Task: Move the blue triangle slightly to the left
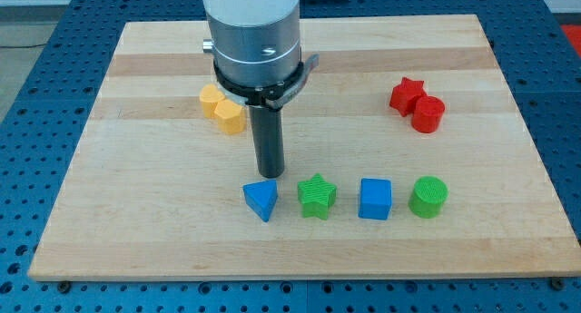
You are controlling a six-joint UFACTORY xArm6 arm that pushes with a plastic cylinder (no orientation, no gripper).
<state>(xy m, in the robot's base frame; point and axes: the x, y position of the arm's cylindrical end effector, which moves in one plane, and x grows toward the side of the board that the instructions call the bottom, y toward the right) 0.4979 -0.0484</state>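
My tip (269,174), a bare rod holding nothing, stands just behind the blue triangle (261,200), nearly touching

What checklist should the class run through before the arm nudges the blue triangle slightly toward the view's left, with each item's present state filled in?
1. Blue triangle in plain sight on the board: ok.
2. My tip on the triangle's right side for a leftward push: not ok, it sits just behind it.
3. Board left of the triangle free of blocks: ok.
4. Green star apart from the triangle: ok, a small gap shows.
5. Tip touching the triangle: cannot tell.
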